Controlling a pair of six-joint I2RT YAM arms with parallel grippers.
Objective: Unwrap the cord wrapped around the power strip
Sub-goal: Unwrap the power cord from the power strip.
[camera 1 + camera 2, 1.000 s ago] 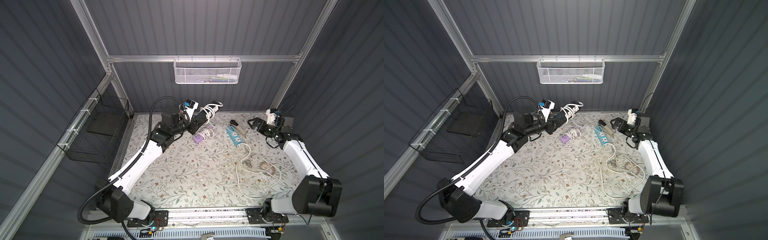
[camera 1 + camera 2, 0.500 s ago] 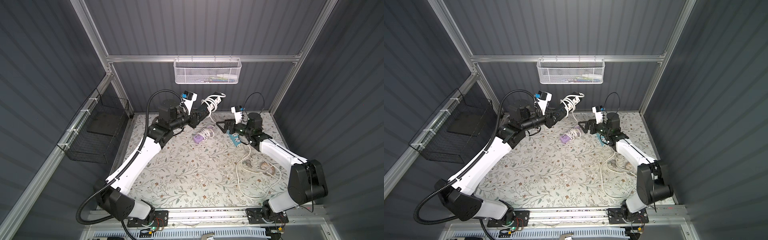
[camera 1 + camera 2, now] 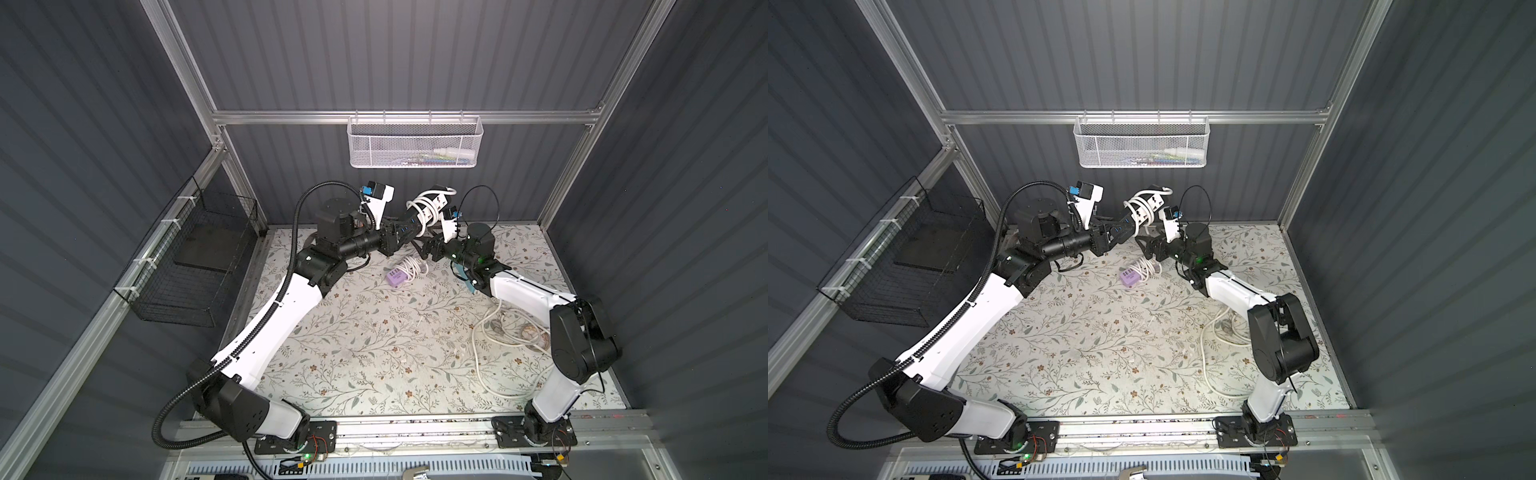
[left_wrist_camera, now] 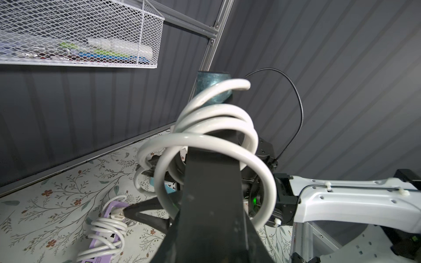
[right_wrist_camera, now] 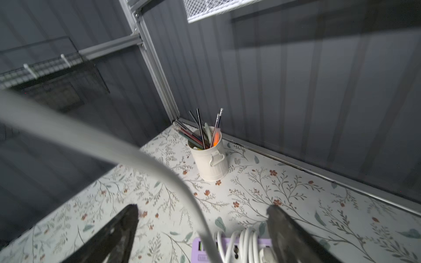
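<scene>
A black power strip (image 3: 420, 212) with a white cord (image 3: 424, 203) coiled round it hangs in the air near the back wall, in both top views. My left gripper (image 3: 398, 240) is shut on its near end. The left wrist view shows the strip (image 4: 211, 182) running away from the camera, with the cord's loops (image 4: 216, 127) loose around it. My right gripper (image 3: 428, 250) stands open just below the strip. In the right wrist view one strand of cord (image 5: 159, 168) passes between its fingers (image 5: 123, 227) and touches neither pad.
A purple power strip (image 3: 395, 276) wrapped in its own white cord lies on the floral mat under the grippers. A teal strip (image 3: 466, 282) shows beside the right arm, with a loose white cord (image 3: 494, 336) at the right. A cream pen cup (image 5: 209, 159) stands in the back corner.
My right arm has swung from the right side of the mat to the middle, under the lifted strip. The left arm has raised the strip a little higher.
</scene>
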